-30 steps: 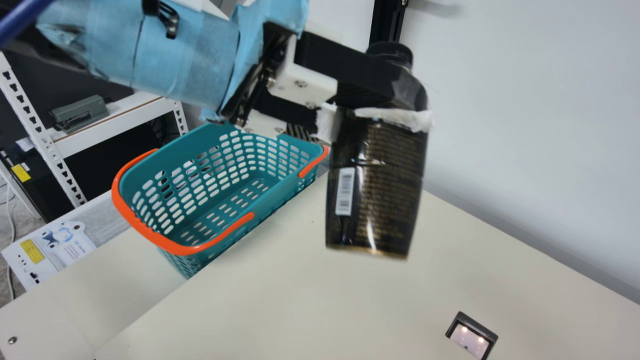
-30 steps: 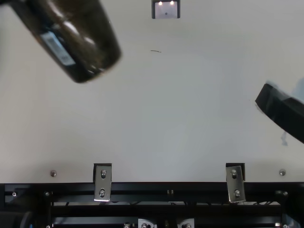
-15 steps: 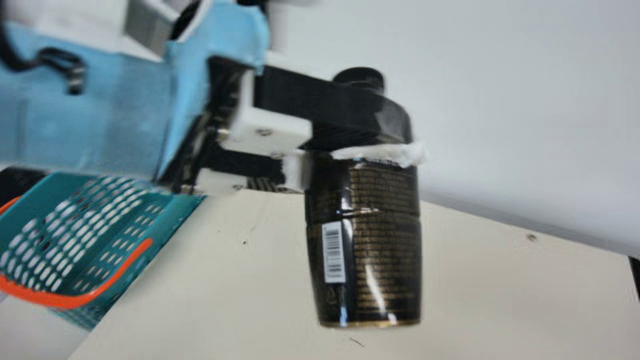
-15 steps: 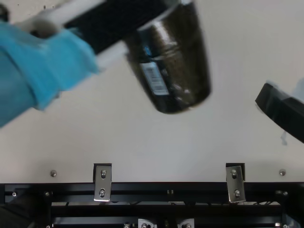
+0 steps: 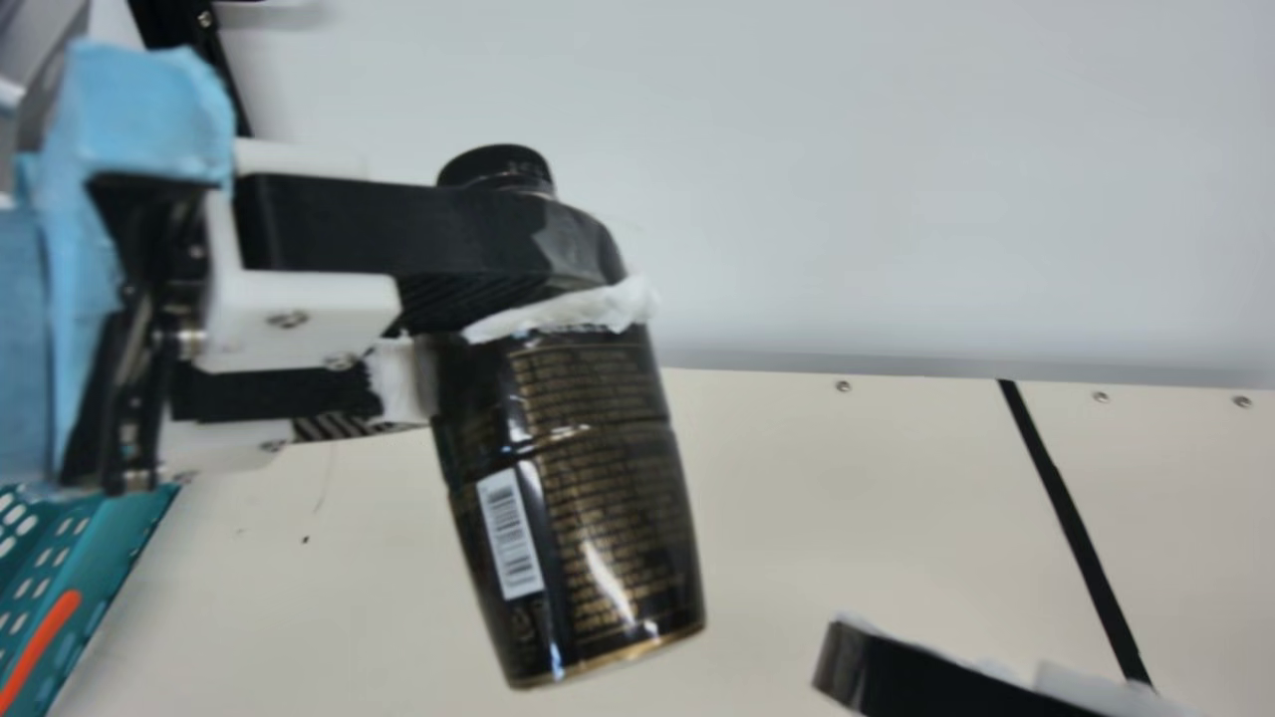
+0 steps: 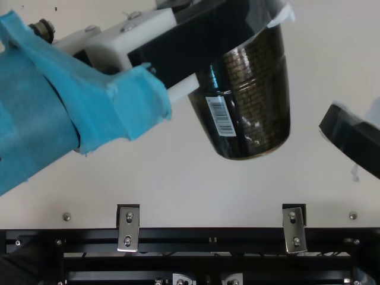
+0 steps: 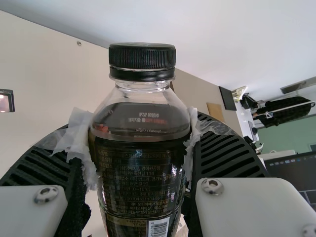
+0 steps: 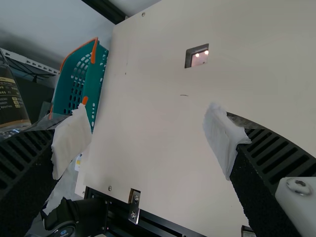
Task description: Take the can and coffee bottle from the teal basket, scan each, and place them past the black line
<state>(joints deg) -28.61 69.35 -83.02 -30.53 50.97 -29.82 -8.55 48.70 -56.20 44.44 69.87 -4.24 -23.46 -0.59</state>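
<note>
Coffee bottle (image 6: 252,104), clenched in my left gripper (image 7: 139,140), has swung from the top view's upper left to upper centre, presumably for scanning or handover; my right gripper (image 8: 147,140) stands open.

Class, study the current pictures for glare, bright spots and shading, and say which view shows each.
Main view: bright streaks of glare run down the lower part of the bottle; top view: paler glints on its glossy label, and shiny highlights on the bracket screws; right wrist view: two glowing spots in the scanner, and a soft darker patch across the wall.
</note>
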